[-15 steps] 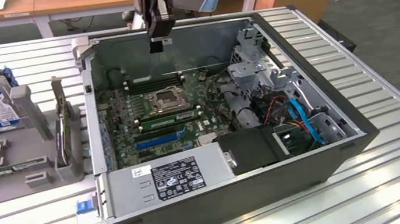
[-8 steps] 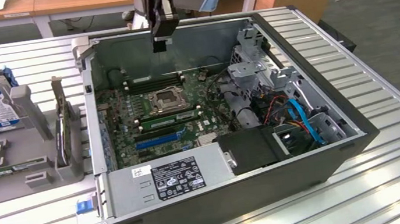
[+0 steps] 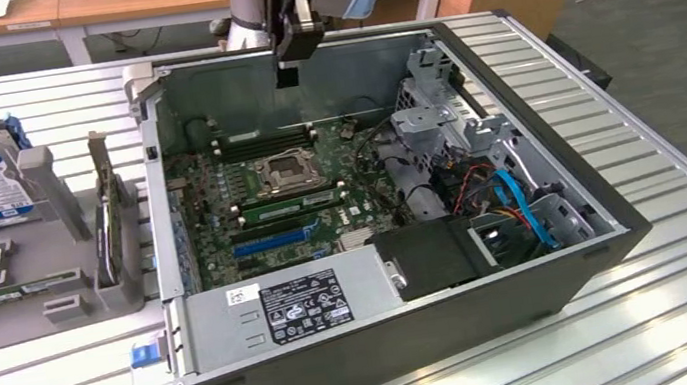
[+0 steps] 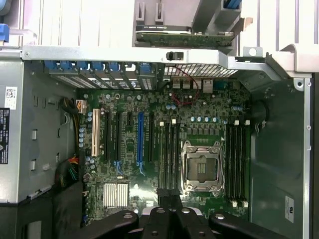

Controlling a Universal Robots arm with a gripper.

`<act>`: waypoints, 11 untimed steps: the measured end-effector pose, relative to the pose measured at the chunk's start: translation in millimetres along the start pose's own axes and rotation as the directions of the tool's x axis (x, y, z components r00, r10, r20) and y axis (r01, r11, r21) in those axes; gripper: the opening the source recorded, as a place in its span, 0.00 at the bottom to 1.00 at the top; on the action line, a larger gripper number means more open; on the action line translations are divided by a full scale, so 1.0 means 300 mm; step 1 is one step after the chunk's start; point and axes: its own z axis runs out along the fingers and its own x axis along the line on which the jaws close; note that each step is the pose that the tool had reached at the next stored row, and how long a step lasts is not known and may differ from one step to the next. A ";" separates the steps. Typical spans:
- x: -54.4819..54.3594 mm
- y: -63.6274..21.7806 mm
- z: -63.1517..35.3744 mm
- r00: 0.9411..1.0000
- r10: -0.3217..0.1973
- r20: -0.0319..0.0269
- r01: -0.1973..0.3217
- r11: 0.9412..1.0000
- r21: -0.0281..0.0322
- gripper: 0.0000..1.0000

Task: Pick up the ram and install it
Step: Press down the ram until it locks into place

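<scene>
Tool (image 3: 288, 76) hanging clenched over case (image 3: 568, 252) back edge, above motherboard (image 3: 271, 198), grasping nothing visible. Ram (image 3: 23, 289) standing on long edge in grey holder (image 3: 52, 183) on worktop (image 3: 683, 306), well apart from tool, toward 8 o'clock in exterior view.

Even, bright overhead room light in ext. view — soft sheen on the ribbed metal table (image 3: 683, 306), no hard shadows. Inside of the PC case (image 3: 554, 254) dimmer, esp. the corner by the cables. Wrist view flatter, slightly soft; motherboard (image 4: 149, 164) evenly lit — case wall (image 4: 279, 149) greyish, straight edges bow a bit near frame borders.
</scene>
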 end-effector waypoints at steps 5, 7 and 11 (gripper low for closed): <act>0.000 -0.020 -0.001 1.000 -0.002 0.000 0.002 1.000 0.000 0.10; 0.000 -0.026 -0.001 1.000 -0.003 0.000 0.003 1.000 0.000 0.10; 0.000 -0.029 -0.001 1.000 -0.004 0.000 0.004 1.000 0.000 0.10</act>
